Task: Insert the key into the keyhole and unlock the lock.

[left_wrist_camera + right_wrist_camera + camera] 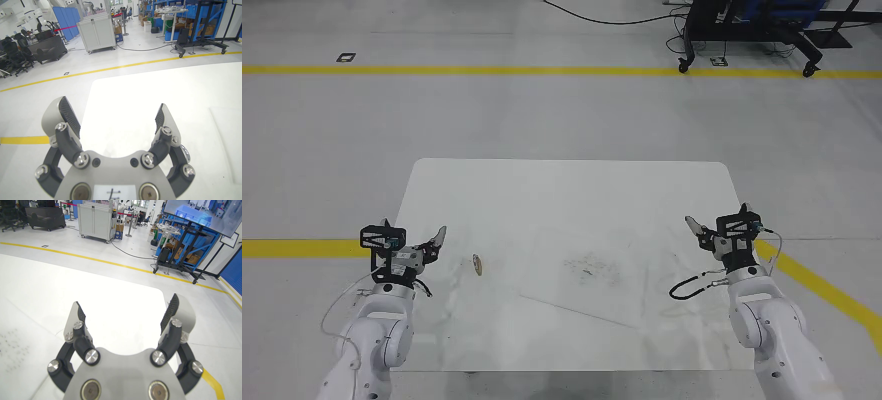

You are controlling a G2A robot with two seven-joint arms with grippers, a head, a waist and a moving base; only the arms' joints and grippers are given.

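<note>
Left gripper [414, 238] and right gripper [719, 222] hang spread, empty. The right should square over the small metal piece [477, 264], probably the key, near the left's three o'clock.

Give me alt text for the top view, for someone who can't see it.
A robot's left hand and right hand hover open and empty at the left and right edges of a white table. A small object, too small to identify, lies on the table near the left hand.
</note>
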